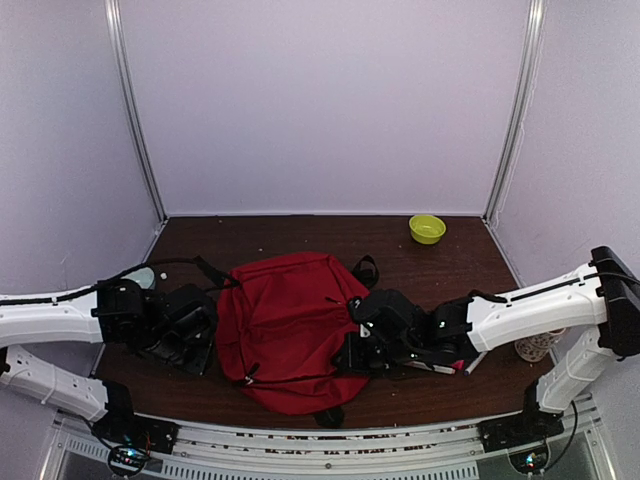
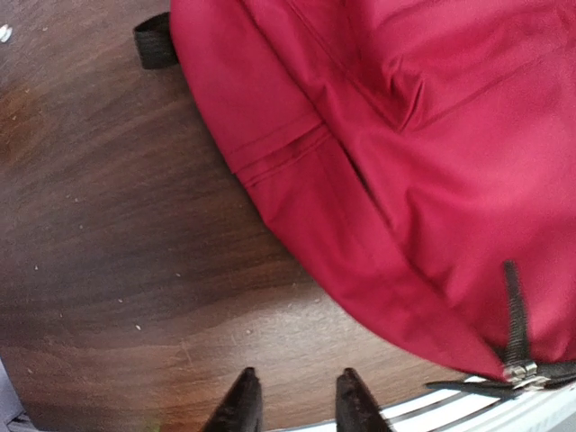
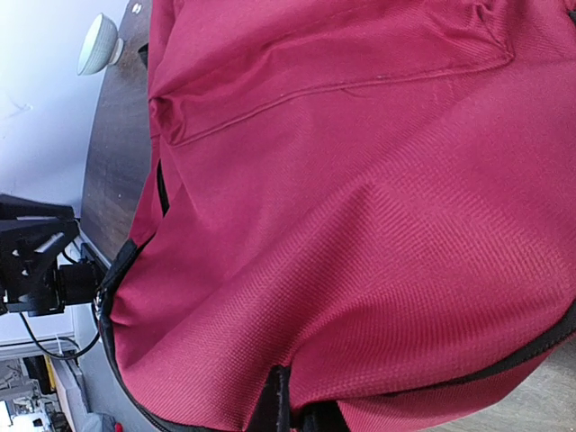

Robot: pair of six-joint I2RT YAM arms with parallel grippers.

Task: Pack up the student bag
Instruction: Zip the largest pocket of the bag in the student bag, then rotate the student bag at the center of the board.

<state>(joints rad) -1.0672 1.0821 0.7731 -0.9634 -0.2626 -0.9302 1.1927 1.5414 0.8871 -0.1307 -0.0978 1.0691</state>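
Observation:
The student bag (image 1: 290,330), a big dark-red fabric backpack, lies flat in the middle of the dark wooden table. My right gripper (image 1: 358,352) is at its right edge. In the right wrist view that gripper (image 3: 297,409) is shut, pinching a fold of the bag's red cloth (image 3: 360,225). My left gripper (image 1: 197,345) sits just off the bag's left side. Seen from the left wrist, it (image 2: 297,378) is open above bare wood with nothing between its fingertips (image 2: 245,382). The bag (image 2: 432,162) lies up and to the right of it, with a black zipper pull (image 2: 517,360) near the table's edge.
A yellow-green bowl (image 1: 427,228) stands at the back right. A pale bowl (image 3: 97,43) sits by the left wall. A white meshed object (image 1: 535,347) lies beside the right arm. A black strap (image 1: 365,268) sticks out behind the bag. The metal rail (image 1: 330,462) runs along the near edge.

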